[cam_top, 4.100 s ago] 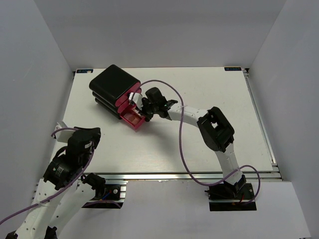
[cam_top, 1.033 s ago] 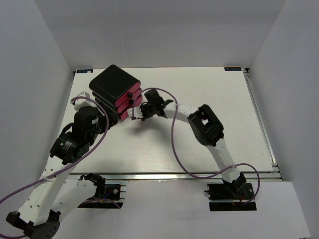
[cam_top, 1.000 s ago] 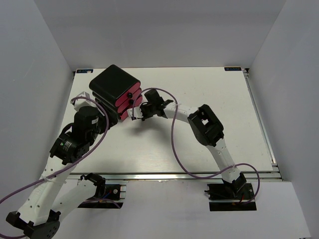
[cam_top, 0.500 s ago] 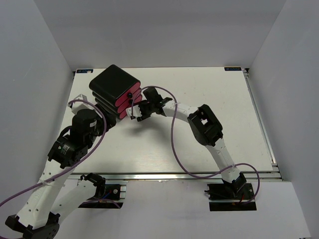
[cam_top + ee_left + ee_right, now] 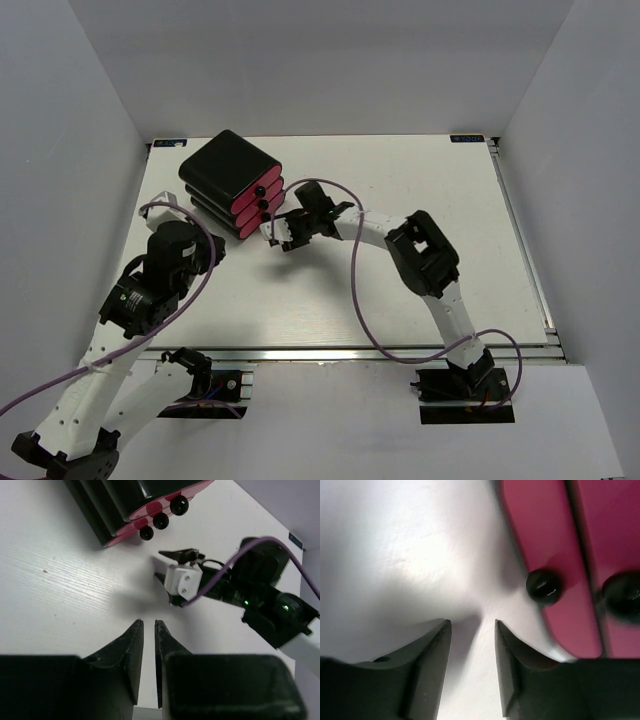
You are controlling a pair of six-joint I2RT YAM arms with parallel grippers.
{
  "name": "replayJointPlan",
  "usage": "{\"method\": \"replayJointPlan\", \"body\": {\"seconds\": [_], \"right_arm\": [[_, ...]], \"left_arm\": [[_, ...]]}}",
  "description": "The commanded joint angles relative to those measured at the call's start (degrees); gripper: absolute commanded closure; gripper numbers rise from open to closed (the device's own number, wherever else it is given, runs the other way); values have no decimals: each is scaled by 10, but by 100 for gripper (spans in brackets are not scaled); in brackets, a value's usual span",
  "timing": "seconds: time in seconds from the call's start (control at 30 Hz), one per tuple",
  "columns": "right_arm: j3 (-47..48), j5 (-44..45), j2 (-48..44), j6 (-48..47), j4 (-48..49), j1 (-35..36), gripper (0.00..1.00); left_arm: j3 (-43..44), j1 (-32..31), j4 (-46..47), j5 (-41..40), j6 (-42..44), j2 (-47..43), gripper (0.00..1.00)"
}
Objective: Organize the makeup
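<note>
Frankly, the makeup is hidden in every view. The black box (image 5: 228, 172) at the bench's (image 5: 400, 300) far left corner has its pink drawers (image 5: 255, 197) shut. The right gripper (image 5: 472, 622), jaws apart and empty, sits just beside a knob (image 5: 543, 586) seen in its wrist view. The left gripper (image 5: 148, 623), narrowed to a slit, holds nothing.

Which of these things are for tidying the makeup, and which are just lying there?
For the job: black box with pink drawers, all shut; left gripper; right gripper. No makeup shows.
Just there: purple cable; white table.
</note>
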Motion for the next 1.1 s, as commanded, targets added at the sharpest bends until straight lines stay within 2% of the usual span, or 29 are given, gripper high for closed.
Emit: {"method": "replayJointPlan", "body": {"seconds": [0.0,0.03,0.07,0.1,0.13,0.17,0.2,0.23,0.37,0.5,0.7,1.07], "right_arm": [[-92,-26,-77,56,-37,-14,39],[-118,-32,-132,110,-28,-23,21],[-160,-43,-159,144,-9,-28,11],[-176,-48,-190,180,-5,-33,11],[-187,-49,-243,269,1,-43,11],[-196,-68,-290,310,-12,-52,11],[-197,-78,-309,353,-22,-60,11],[-197,-81,-327,443,-37,-78,11],[-205,-39,-407,599,-57,-119,11],[-209,-9,-485,630,-77,-167,11],[-204,12,-536,669,-93,-248,11],[-216,90,-587,684,-101,-294,11]], "left_arm": [[-18,2,43,11,8,-10,77],[-24,2,53,21,13,-13,77],[-28,2,75,29,15,-13,77],[-39,2,88,38,18,-13,67],[-45,2,104,49,28,-12,58],[-51,2,136,74,32,-10,48],[-61,2,151,90,36,-7,31],[-66,2,181,119,46,1,26],[-76,2,233,176,70,36,10],[-84,2,303,234,87,66,2],[-77,2,362,283,102,102,2],[-88,2,423,311,93,93,2]]}}
